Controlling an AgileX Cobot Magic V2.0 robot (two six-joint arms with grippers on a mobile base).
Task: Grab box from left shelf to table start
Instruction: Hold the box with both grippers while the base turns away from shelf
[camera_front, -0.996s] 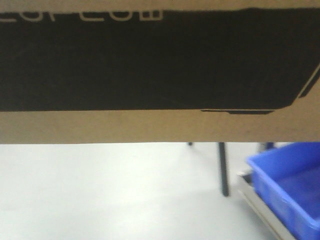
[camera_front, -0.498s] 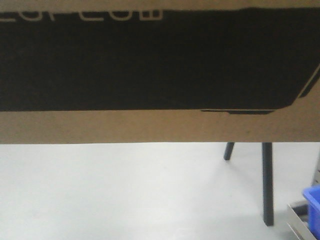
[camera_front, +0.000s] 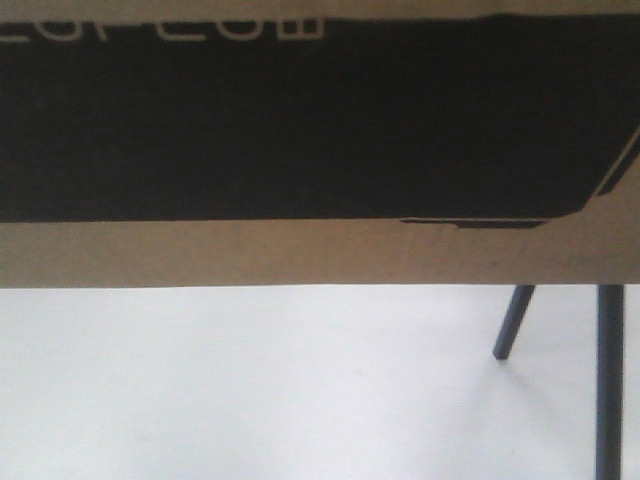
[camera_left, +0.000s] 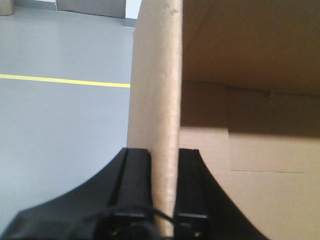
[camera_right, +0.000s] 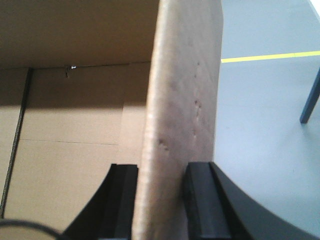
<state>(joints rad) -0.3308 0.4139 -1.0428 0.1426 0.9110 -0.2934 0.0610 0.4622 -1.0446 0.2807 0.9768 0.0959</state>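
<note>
Up close, the box (camera_front: 300, 130) fills the upper front view, above a pale floor (camera_front: 250, 390) with two dark legs (camera_front: 513, 322) at right. Left jaws clench its left wall and right jaws its right wall, each straddling the cardboard edge.

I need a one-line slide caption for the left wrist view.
Left gripper clamps one wall of the box; grey floor with yellow line behind.

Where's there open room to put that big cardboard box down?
The pale floor below the box is bare as far as the dark legs on the right. Beside the left gripper, grey floor around the yellow line is open too. It is crowded only where that and the right gripper clamp box walls.
</note>
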